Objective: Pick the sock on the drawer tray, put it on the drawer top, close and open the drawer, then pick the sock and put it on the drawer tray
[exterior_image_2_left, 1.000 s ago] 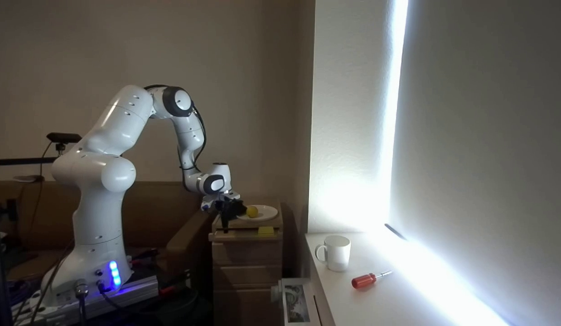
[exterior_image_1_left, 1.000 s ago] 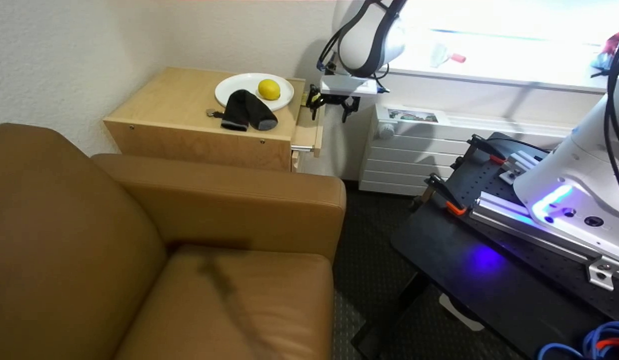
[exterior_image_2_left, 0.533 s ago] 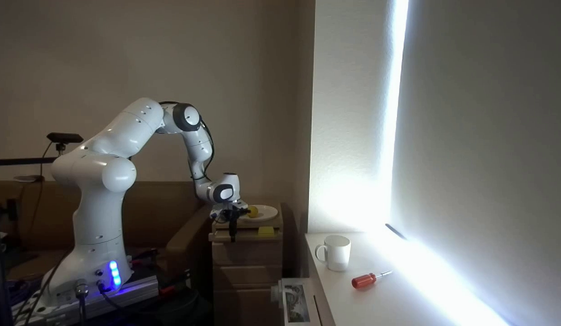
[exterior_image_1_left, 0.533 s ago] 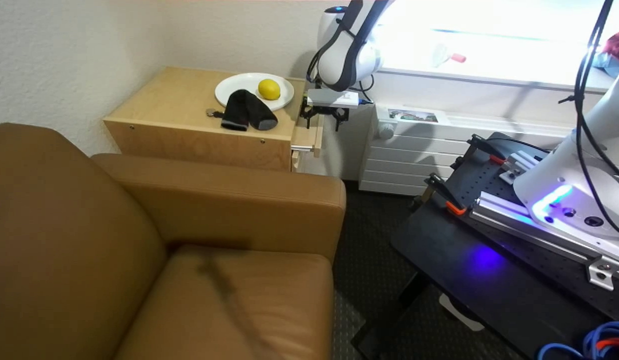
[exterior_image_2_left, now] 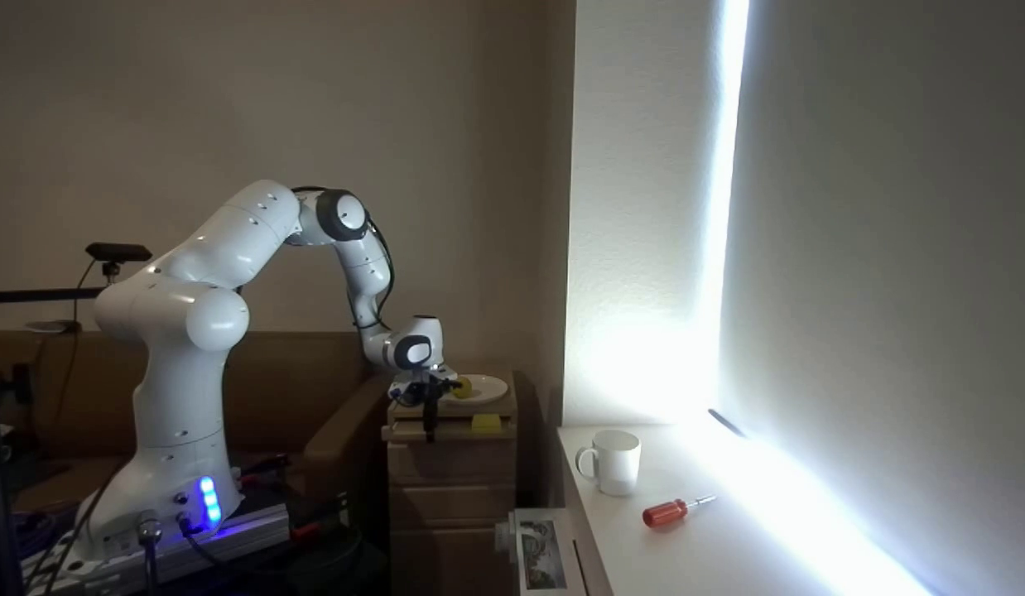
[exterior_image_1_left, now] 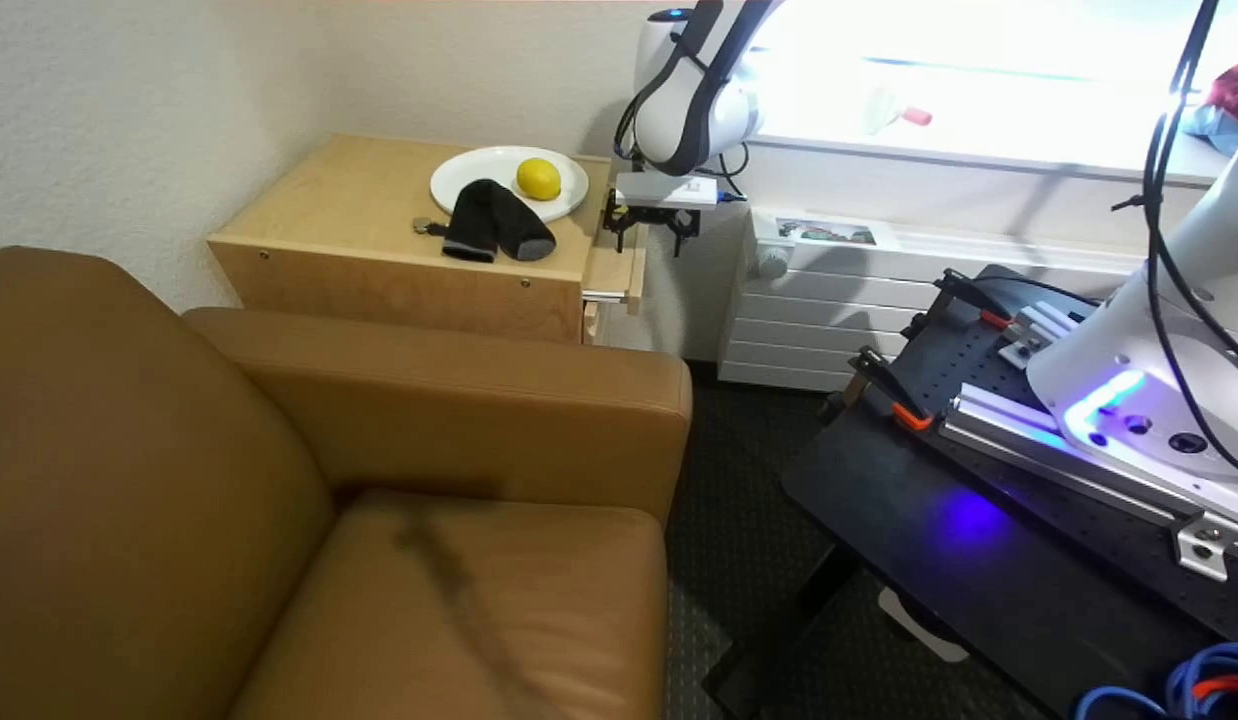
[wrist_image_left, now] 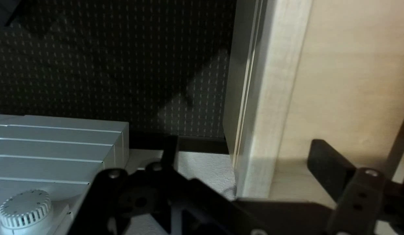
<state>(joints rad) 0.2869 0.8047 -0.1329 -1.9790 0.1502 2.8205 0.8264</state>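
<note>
A: Left end first: where's the sock?

B: Laid on the drawer top, apparently lapping the rim of the white plate; lemon on that plate, near the sock. Not to be touched in this step.

A: Next, rightward?

B: Drawer, pulled out, drawer tray exposed. Opening further is judged to be the step in hand; certainty isn't given by these views.

A: Pincer?

B: Fingers apart, nothing gripped. In the wrist view the front panel is seen running between them: outer finger beyond it, inner finger over the drawer tray. Contact can't be judged.

A: Done well how?

B: The panel should be pulled straight away from the cabinet, in line with the metal runner; if skewed, binding is possible. For the whole stretch, the inner finger should be kept behind the panel, or the pull could be lost. Jolts should be kept small so the lemon isn't rolled.

A: Right of that?

B: Radiator, seemingly near; swing room should be watched.
</note>
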